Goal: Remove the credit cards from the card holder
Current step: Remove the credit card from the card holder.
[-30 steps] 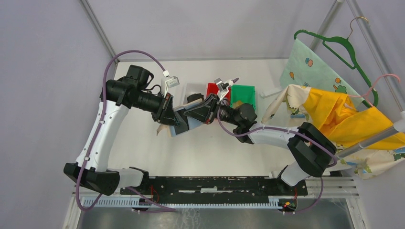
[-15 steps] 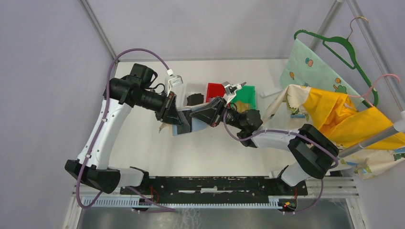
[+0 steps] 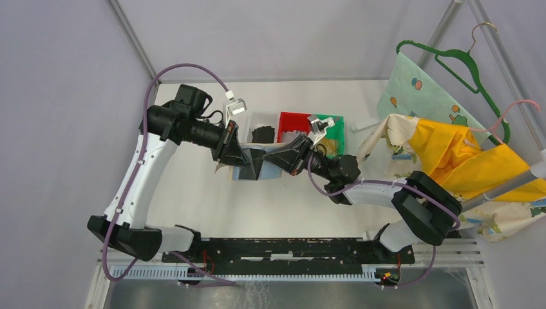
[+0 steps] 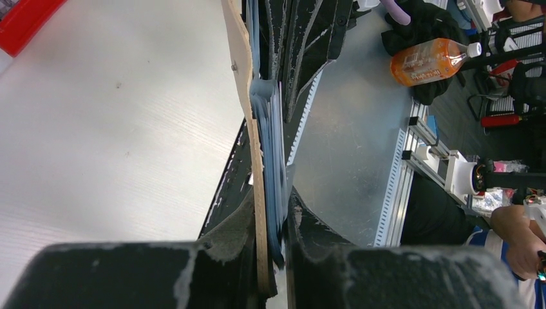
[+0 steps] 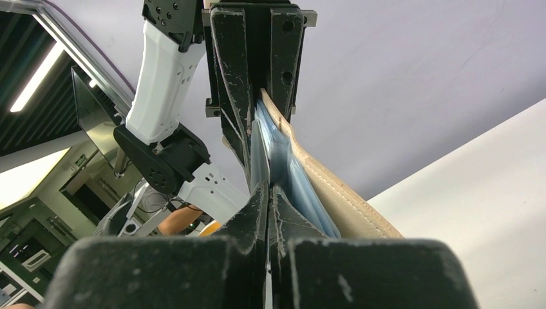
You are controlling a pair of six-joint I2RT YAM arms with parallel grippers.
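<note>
The tan card holder [image 3: 244,172] hangs above the table between my two grippers. My left gripper [image 3: 248,162] is shut on one end of it. In the left wrist view the holder [image 4: 255,129] is edge-on between the jaws [image 4: 273,207], with pale blue-grey card edges [image 4: 277,129] beside the tan cover. My right gripper [image 3: 267,161] meets it from the right. In the right wrist view its jaws [image 5: 267,193] are pressed shut at the pale blue inside of the holder [image 5: 331,190].
A white bin holding a black lump [image 3: 261,133], a red bin [image 3: 293,121] and a green bin [image 3: 335,129] stand just behind the grippers. Yellow and patterned cloth [image 3: 451,154] and a green hanger [image 3: 463,64] hang at the right.
Both grippers and the holder have moved to the right and slightly back, toward the bins. The right wrist has swung further right. The left gripper still holds the holder, and the right jaws have shut fully.
</note>
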